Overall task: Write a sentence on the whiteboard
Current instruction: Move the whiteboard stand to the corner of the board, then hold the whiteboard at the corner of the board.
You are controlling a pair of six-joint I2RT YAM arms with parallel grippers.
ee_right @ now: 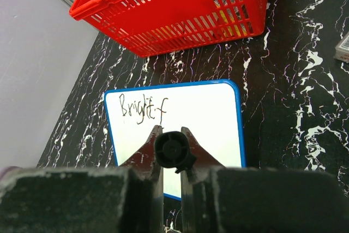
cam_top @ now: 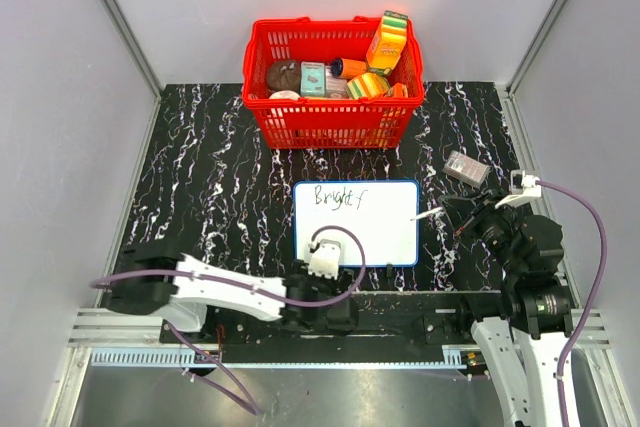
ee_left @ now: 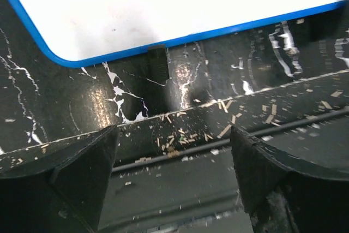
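The whiteboard (cam_top: pixel 372 229) (ee_right: pixel 207 115) lies flat in the middle of the black marbled table, blue-rimmed. The sentence (cam_top: pixel 336 198) (ee_right: pixel 143 107) reads "Bright f" in thin black strokes at its top left. My right gripper (ee_right: pixel 172 135) (cam_top: pixel 458 217) is shut on a black marker (ee_right: pixel 173 149), whose pale front end (cam_top: pixel 430 213) sits just off the board's right rim. My left gripper (ee_left: pixel 173 132) (cam_top: pixel 323 282) stands open and empty just short of the board's near blue rim (ee_left: pixel 163 44).
A red basket (cam_top: pixel 333 82) (ee_right: pixel 174 9) full of groceries stands behind the board. A small grey box (cam_top: pixel 467 168) lies on the table at the right. A metal rail (cam_top: pixel 400 299) runs along the table's near edge.
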